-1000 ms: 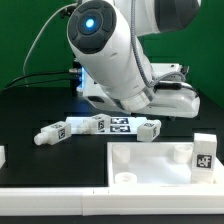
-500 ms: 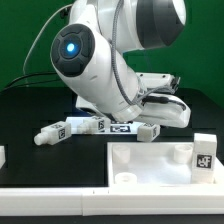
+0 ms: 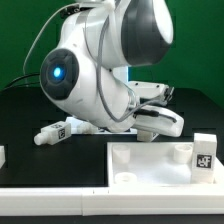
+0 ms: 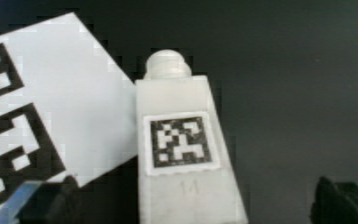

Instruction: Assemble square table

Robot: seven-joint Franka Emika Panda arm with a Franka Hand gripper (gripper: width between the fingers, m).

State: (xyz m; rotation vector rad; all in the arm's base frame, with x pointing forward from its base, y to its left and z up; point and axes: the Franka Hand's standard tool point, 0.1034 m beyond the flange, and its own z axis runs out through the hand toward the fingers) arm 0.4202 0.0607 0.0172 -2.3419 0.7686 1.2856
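Dark fingers (image 4: 39, 200) of the two-finger gripper (image 4: 194, 200), seen at either side of the wrist view, stood spread wide and held nothing. Between them, untouched, lay a short white plastic leg (image 4: 176, 140) bearing a black-and-white tag, its rounded peg end pointing away from the gripper. Alongside it lay the thin flat white marker board (image 4: 43, 100) with large tags; whether the two touched could not be told. In the exterior view the white robot arm (image 3: 95, 75) bent low over the black table (image 3: 25, 105). A second tagged white leg (image 3: 55, 133) lay toward the exterior view's left. The large white square panel (image 3: 150, 160) with raised rim lay in the foreground, nearer the camera than the arm.
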